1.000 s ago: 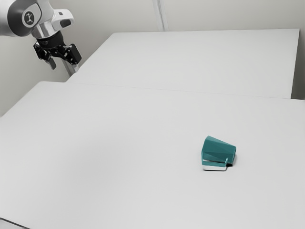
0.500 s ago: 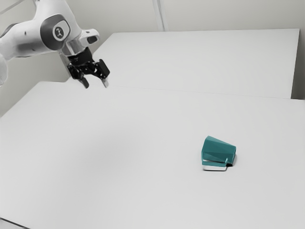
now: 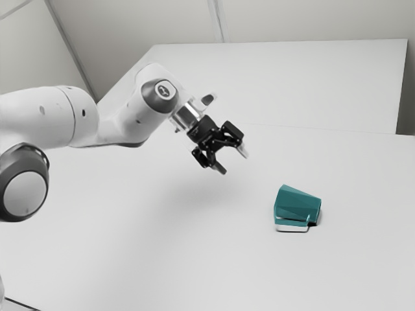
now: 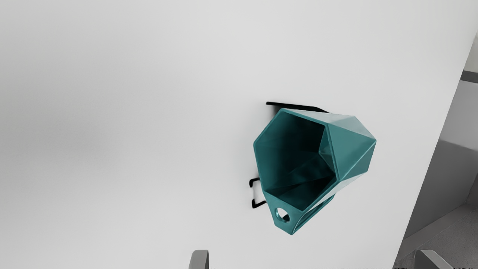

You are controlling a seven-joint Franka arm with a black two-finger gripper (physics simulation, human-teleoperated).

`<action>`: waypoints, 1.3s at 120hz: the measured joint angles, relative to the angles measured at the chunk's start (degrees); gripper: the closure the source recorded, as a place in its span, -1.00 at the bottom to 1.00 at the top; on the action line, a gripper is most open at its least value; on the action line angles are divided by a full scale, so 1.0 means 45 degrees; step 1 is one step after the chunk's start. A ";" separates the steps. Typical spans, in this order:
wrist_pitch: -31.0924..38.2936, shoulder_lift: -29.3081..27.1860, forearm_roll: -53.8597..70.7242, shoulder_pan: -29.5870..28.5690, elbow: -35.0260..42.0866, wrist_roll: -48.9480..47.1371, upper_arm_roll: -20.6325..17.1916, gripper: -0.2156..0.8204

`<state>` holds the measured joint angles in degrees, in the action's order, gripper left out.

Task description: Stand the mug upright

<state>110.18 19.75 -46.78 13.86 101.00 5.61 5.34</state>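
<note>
I've got my end effector (image 3: 232, 162) spread wide above the worktop (image 3: 168, 253). The teal mug (image 3: 298, 206) lies on its side, ahead of and below it, mouth facing my wrist camera.

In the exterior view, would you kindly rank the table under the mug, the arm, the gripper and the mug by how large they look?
1. Table
2. Arm
3. Gripper and mug: too alike in size to rank.
</note>
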 joint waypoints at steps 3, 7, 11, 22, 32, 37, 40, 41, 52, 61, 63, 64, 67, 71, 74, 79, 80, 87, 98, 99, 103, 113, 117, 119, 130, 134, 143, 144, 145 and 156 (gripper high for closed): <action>0.0125 0.0086 -0.0351 0.0087 0.0107 -0.0017 -0.0047 -0.58; 0.0289 0.0213 -0.0811 0.0151 0.0199 -0.0039 -0.0161 -0.58; 0.0457 0.0337 -0.1228 0.0186 0.0290 -0.0064 -0.0314 -0.58; 0.0940 0.0693 -0.2098 0.0238 0.0440 -0.0129 -0.0664 -0.58; 0.1425 0.1040 -0.2704 0.0272 0.0419 -0.0178 -0.1005 -0.58; 0.1680 0.1204 -0.2942 0.0317 0.0370 -0.0200 -0.1124 -0.58; 0.1811 0.1310 -0.3087 0.0342 0.0324 -0.0212 -0.1162 -0.58; 0.1852 0.1346 -0.3132 0.0348 0.0295 -0.0216 -0.1171 -0.58; 0.2337 0.1669 -0.3490 0.0432 0.0122 -0.0255 -0.1239 -0.58; 0.2717 0.1851 -0.3846 0.0526 0.0089 -0.0284 -0.1498 -0.58; 0.2790 0.1903 -0.3928 0.0542 0.0086 -0.0290 -0.1540 -0.58; 0.2824 0.1929 -0.3973 0.0552 0.0085 -0.0292 -0.1556 -0.58; 0.2918 0.2000 -0.4112 0.0576 0.0083 -0.0300 -0.1600 -0.58; 0.3027 0.2080 -0.4276 0.0591 0.0081 -0.0309 -0.1697 -0.58; 0.3097 0.2126 -0.4386 0.0601 0.0085 -0.0316 -0.1747 -0.58; 0.3198 0.2215 -0.4536 0.0613 0.0092 -0.0325 -0.1822 -0.58; 0.3216 0.2233 -0.4565 0.0614 0.0093 -0.0328 -0.1840 -0.58; 0.3321 0.2352 -0.4796 0.0681 0.0097 -0.0340 -0.1954 -0.58; 0.3439 0.2515 -0.5107 0.0800 0.0113 -0.0360 -0.2081 -0.58; 0.3447 0.2531 -0.5127 0.0804 0.0114 -0.0362 -0.2095 -0.58; 0.3484 0.2587 -0.5197 0.0816 0.0107 -0.0369 -0.2136 -0.58; 0.3629 0.2638 -0.5255 0.0825 0.0083 -0.0384 -0.2174 -0.58; 0.3676 0.2645 -0.5220 0.0844 0.0033 -0.0391 -0.2179 -0.57; 0.3698 0.2646 -0.5194 0.0865 -0.0002 -0.0396 -0.2180 -0.54; 0.3952 0.2650 -0.4603 0.0915 -0.0088 -0.0466 -0.2163 -0.09; 0.4030 0.2651 -0.4214 0.0919 -0.0106 -0.0513 -0.2142 0.09; 0.4183 0.2648 -0.3340 0.0922 -0.0213 -0.0677 -0.2109 0.39; 0.4198 0.2647 -0.3249 0.0923 -0.0224 -0.0699 -0.2106 0.42; 0.4212 0.2647 -0.3153 0.0923 -0.0234 -0.0722 -0.2104 0.44; 0.4330 0.2600 -0.2182 0.0930 -0.0449 -0.0944 -0.2070 0.65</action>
<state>129.66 31.45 -56.60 18.04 98.99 1.36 -3.98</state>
